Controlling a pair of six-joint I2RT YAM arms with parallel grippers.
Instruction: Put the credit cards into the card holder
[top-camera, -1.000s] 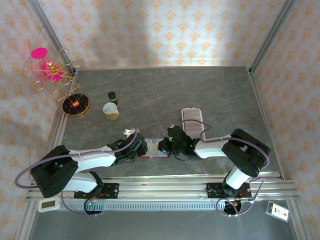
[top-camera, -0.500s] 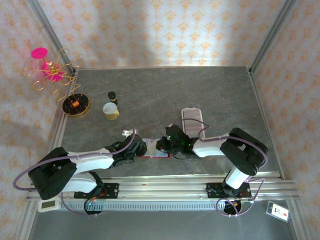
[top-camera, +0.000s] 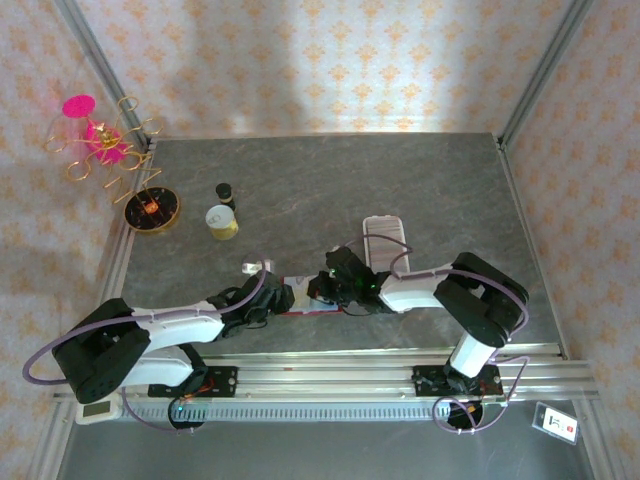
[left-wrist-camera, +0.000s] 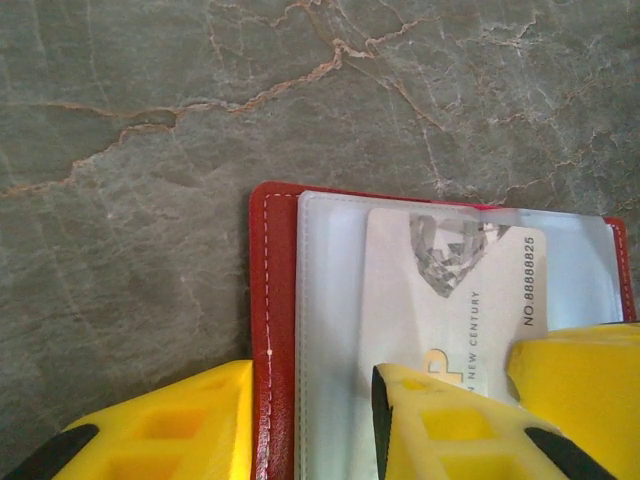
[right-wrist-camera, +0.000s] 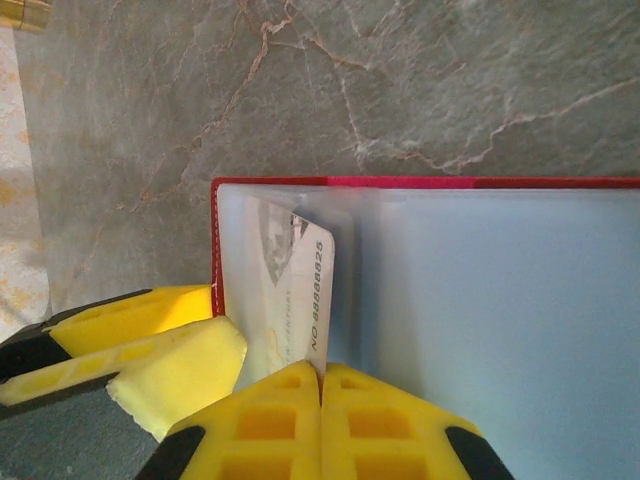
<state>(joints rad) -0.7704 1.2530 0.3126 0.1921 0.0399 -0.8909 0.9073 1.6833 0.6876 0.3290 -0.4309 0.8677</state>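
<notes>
Here, unfolded card holder (top-camera: 304, 297) lengthwise left-right, credit card (left-wrist-camera: 450, 300) half pocketed, left fingers (left-wrist-camera: 450, 430) spread, right fingers (right-wrist-camera: 400, 430) closed.

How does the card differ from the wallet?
The card is whitish with a printed number; the wallet is red with clear sleeves. The card is smaller; the wallet lies open on the table. The right gripper pinches the card; the open left gripper straddles the wallet's edge. Both are flat rectangles.

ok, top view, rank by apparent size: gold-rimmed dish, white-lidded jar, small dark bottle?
1. gold-rimmed dish
2. white-lidded jar
3. small dark bottle
They stand close together, so camera distance hardly skews this.
</notes>
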